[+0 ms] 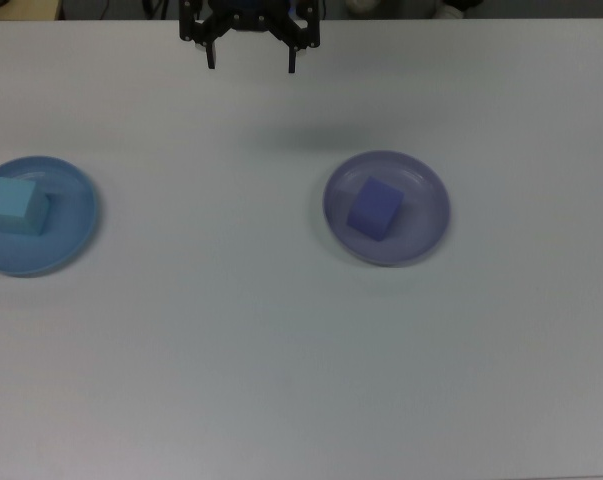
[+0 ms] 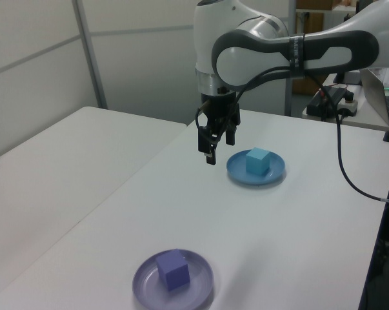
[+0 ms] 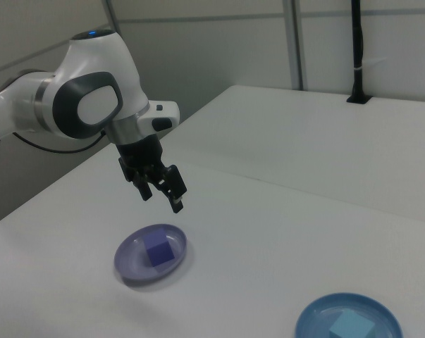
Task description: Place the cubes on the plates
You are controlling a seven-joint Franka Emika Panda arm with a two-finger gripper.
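From my station I see both cubes seated on dishes: the turquoise cube (image 1: 11, 205) sits on the light blue plate (image 1: 73, 235) at the top view's left edge, toward the plate's left side; the purple-blue cube (image 1: 374, 209) sits near the middle of the lavender plate (image 1: 426, 225), right of centre in the top view. The two plates lie well apart on the white table (image 1: 281, 350); neither cube overhangs a rim.

The gripper (image 1: 249, 60) hangs in the air at the top view's upper edge — its fingers are spread apart with nothing between them; I read the same from the right view, where the gripper (image 3: 161, 198) points down above the table, up and behind the lavender plate (image 3: 130, 269) with its cube (image 3: 158, 251).

In the left view the gripper (image 2: 209, 155) hovers clear of the surface, just to the left view's left of the light blue plate (image 2: 240, 174) and its turquoise cube (image 2: 258, 160) — the lavender plate (image 2: 197, 287) and purple-blue cube (image 2: 172, 269) sit nearer the camera, well apart from the arm (image 2: 271, 48); a black cable (image 2: 349, 174) trails from the arm at the left view's right.
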